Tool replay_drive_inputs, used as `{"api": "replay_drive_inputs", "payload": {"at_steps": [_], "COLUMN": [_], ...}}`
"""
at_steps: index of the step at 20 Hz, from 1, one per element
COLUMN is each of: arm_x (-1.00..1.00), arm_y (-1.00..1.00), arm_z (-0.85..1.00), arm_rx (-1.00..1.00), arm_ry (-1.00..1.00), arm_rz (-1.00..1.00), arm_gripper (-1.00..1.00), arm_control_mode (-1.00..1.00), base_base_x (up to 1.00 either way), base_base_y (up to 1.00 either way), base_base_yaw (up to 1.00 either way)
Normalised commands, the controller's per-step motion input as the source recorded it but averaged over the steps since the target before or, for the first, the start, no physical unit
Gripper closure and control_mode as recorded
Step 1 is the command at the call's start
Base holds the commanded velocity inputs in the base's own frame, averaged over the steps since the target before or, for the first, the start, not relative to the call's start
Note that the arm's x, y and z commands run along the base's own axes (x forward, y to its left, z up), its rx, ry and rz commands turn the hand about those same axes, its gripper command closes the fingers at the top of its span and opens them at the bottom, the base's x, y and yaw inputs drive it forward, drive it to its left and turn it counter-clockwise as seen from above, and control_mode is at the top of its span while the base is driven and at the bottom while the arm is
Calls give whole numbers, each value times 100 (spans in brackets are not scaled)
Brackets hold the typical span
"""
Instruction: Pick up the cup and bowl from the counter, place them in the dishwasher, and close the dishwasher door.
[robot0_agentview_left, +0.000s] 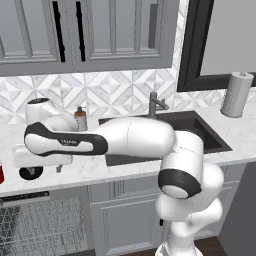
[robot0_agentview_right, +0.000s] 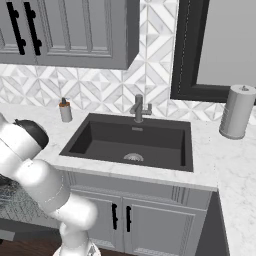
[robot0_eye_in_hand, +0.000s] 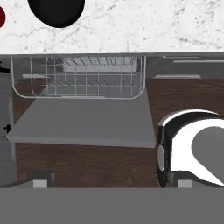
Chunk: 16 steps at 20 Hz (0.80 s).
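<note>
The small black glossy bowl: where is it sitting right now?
In the left base view the small black glossy bowl sits on the white marble counter near its front edge, under the arm's hand, right of the small red cup.

Home kitchen, rendered. Dark sink (robot0_agentview_right: 131, 142) set into white marble tabletop (robot0_agentview_right: 227, 160); faucet (robot0_agentview_right: 139, 109) and patterned tile backsplash (robot0_agentview_right: 100, 87) behind the sink, grey panelled cupboards (robot0_agentview_right: 70, 30) above it, dishwasher (robot0_agentview_left: 35, 220) with wire rack below-left of it.

Grey cabs (robot0_agentview_right: 70, 30), geo tile wall (robot0_agentview_right: 100, 90), wood floor (robot0_eye_in_hand: 87, 162)
</note>
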Motion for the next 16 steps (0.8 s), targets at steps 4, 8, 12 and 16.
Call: {"api": "replay_drive_inputs", "payload": {"at_steps": [4, 8, 12, 16], "arm_x": [0, 7, 11, 8], "arm_y": [44, 40, 42, 71], "arm_z": [-20, -9, -7, -3], "arm_rx": [6, -4, -3, -12], "arm_ry": [-1, 0, 0, 0], "arm_rz": [-4, -2, -4, -13], "arm_gripper": [-100, -100, -100, -100], "arm_control_mode": [-100, -100, -100, -100], "base_base_x": [0, 0, 0, 0], "base_base_y": [0, 0, 0, 0], "base_base_yaw": [0, 0, 0, 0]}}
